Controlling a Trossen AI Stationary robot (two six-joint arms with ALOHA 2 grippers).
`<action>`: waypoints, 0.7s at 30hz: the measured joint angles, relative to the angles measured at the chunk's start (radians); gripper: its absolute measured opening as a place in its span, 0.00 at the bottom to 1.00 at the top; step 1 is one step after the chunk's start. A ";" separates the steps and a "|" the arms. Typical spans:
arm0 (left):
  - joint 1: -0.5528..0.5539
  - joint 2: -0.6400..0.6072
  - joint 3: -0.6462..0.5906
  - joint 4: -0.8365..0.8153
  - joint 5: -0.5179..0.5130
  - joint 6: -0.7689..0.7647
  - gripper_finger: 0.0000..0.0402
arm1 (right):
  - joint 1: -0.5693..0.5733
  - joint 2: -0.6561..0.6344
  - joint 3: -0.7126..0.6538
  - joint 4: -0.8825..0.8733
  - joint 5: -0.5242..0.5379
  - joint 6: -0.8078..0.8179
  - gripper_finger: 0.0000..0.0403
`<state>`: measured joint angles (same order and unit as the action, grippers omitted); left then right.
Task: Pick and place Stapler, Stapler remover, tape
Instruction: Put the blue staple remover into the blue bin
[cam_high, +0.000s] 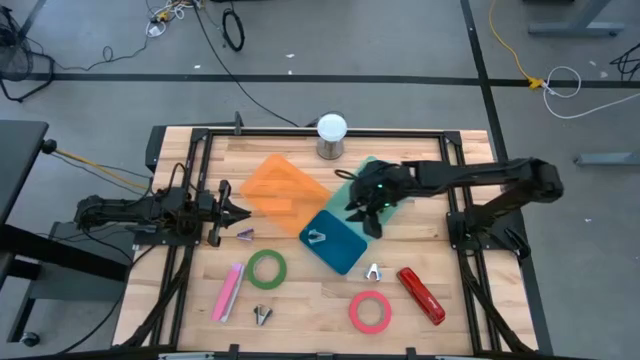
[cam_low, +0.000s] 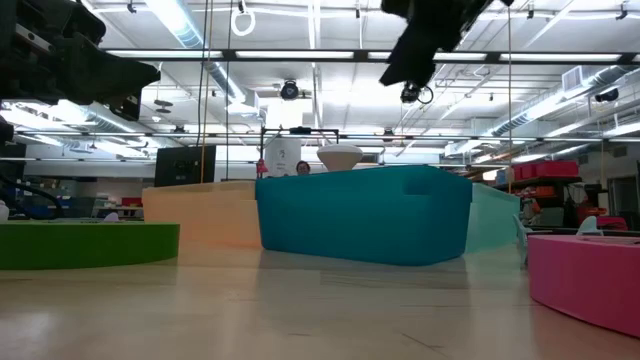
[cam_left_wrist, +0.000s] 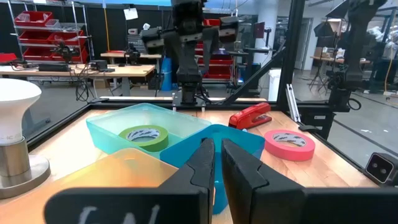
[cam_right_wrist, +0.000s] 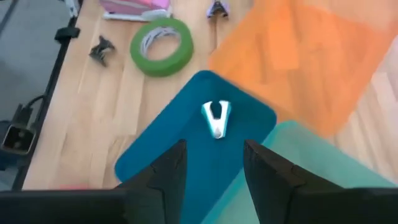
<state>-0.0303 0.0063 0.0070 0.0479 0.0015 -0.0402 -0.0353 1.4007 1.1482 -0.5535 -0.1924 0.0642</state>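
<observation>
My right gripper (cam_right_wrist: 213, 171) hangs open and holds nothing, above the blue bin (cam_high: 337, 243) and the light teal bin (cam_high: 372, 170). A silver staple remover (cam_right_wrist: 217, 118) lies on the blue bin's floor, ahead of the fingers. A green tape roll (cam_left_wrist: 144, 134) lies in the light teal bin. Another green roll (cam_high: 267, 268), a pink tape roll (cam_high: 370, 311), a red stapler (cam_high: 421, 295) and a pink stapler (cam_high: 228, 292) rest on the table. My left gripper (cam_high: 240, 212) waits shut at the left, level, beside the orange bin (cam_high: 285, 188).
Loose staple removers lie on the wood: a purple one (cam_high: 245, 235), a dark one (cam_high: 262, 315) and a white one (cam_high: 373, 271). A white bulb on a metal base (cam_high: 331, 135) stands at the far edge. A black frame (cam_high: 300, 131) borders the table.
</observation>
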 joint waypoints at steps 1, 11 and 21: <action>0.000 0.000 0.000 0.000 0.000 0.000 0.08 | 0.005 -0.017 -0.014 -0.008 -0.002 -0.002 0.39; 0.000 0.000 0.000 0.000 0.000 0.000 0.08 | 0.100 -0.202 -0.253 -0.101 -0.010 -0.025 0.39; 0.000 0.000 0.000 0.000 0.000 0.000 0.08 | 0.224 -0.259 -0.442 0.004 -0.043 -0.209 0.39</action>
<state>-0.0302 0.0063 0.0069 0.0479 0.0013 -0.0402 0.1890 1.1417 0.7057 -0.5497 -0.2350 -0.1448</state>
